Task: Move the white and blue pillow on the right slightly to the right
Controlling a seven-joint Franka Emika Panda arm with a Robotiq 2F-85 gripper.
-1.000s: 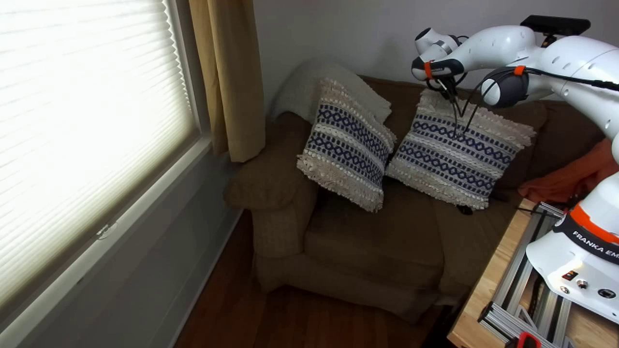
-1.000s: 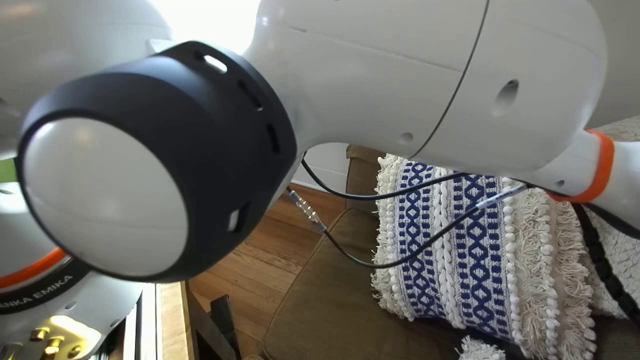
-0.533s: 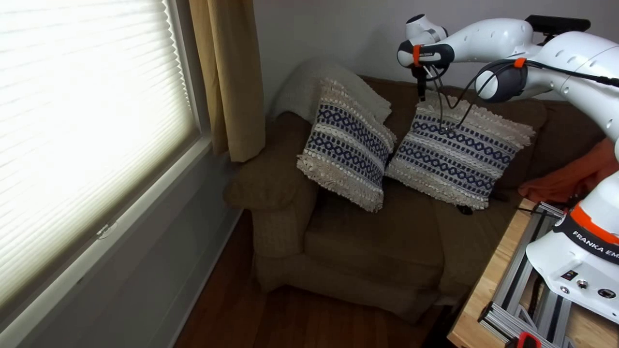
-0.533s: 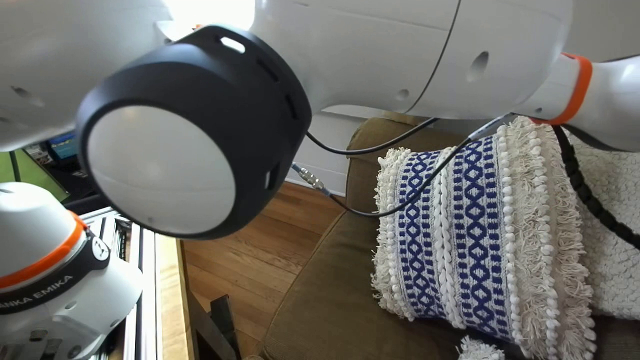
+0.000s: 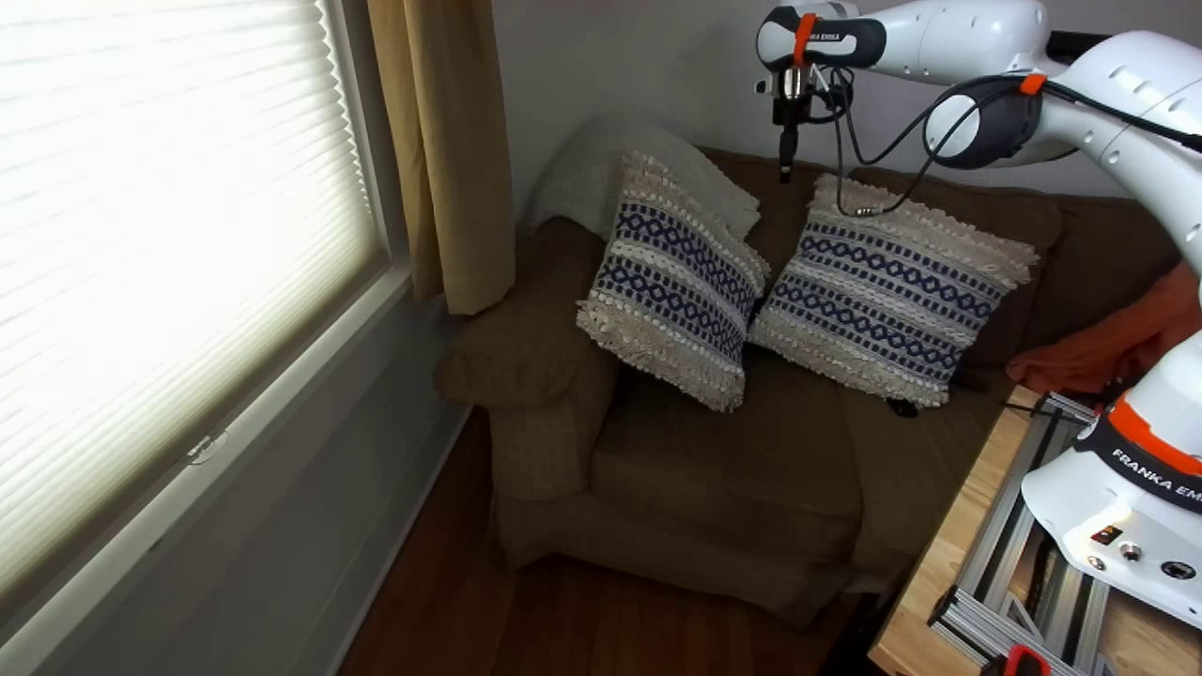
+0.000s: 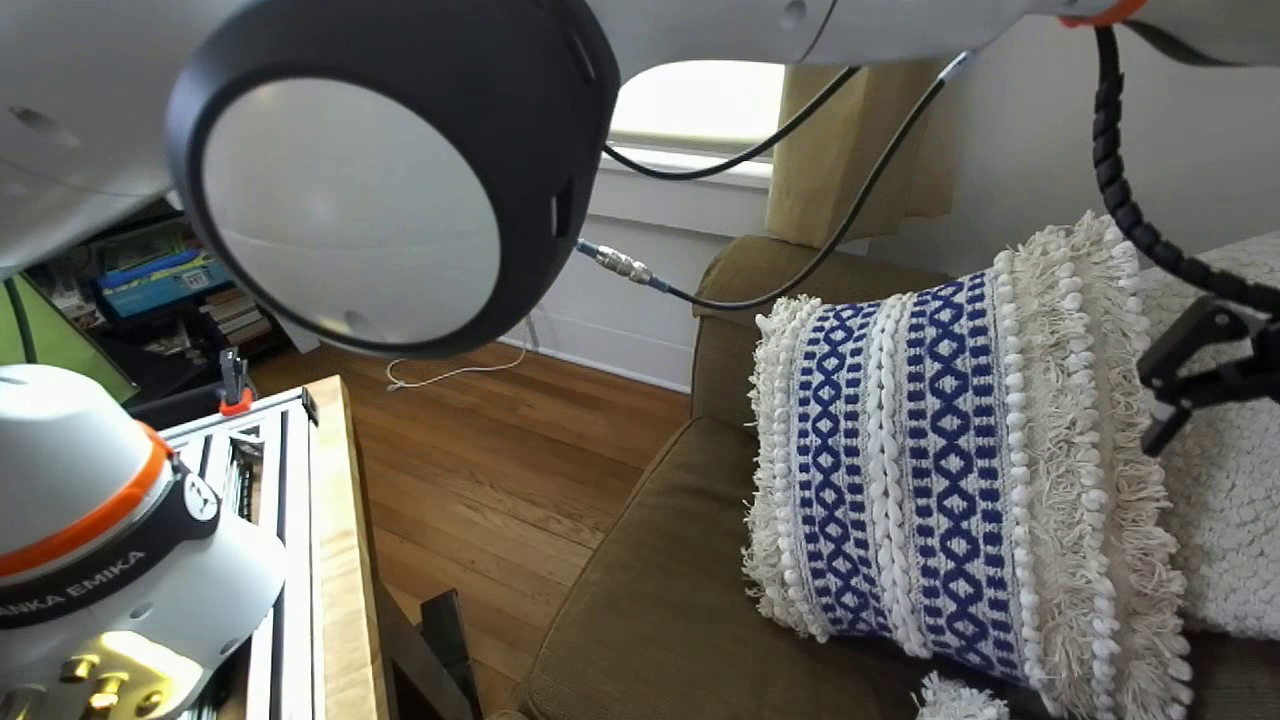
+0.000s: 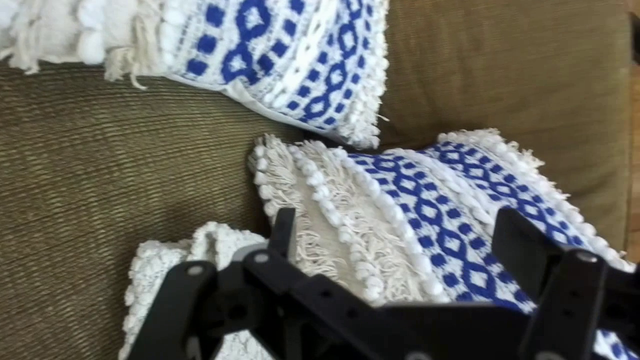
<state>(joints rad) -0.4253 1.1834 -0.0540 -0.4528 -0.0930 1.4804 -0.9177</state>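
Observation:
Two white pillows with blue woven bands and fringed ends lean on the brown sofa. The pillow on the right (image 5: 892,291) is in the upper left of the wrist view as the right pillow (image 7: 280,55). By the armrest is the left pillow (image 5: 671,282), seen large as the left pillow (image 6: 920,470) in an exterior view. My gripper (image 5: 786,178) points down above the space between the pillows' upper ends. In the wrist view the gripper (image 7: 395,217) is open, its fingers wide apart, holding nothing; the left pillow lies below and beyond them.
A white knit blanket (image 5: 582,178) drapes over the sofa corner behind the left pillow. The sofa armrest (image 5: 512,357) stands near the window wall. A loose cable (image 5: 845,169) hangs from the arm near the right pillow. An orange cloth (image 5: 1117,329) lies at the right.
The arm has risen and swung left in an exterior view, bringing the gripper up and away from the right pillow's top edge. Neither pillow has visibly moved.

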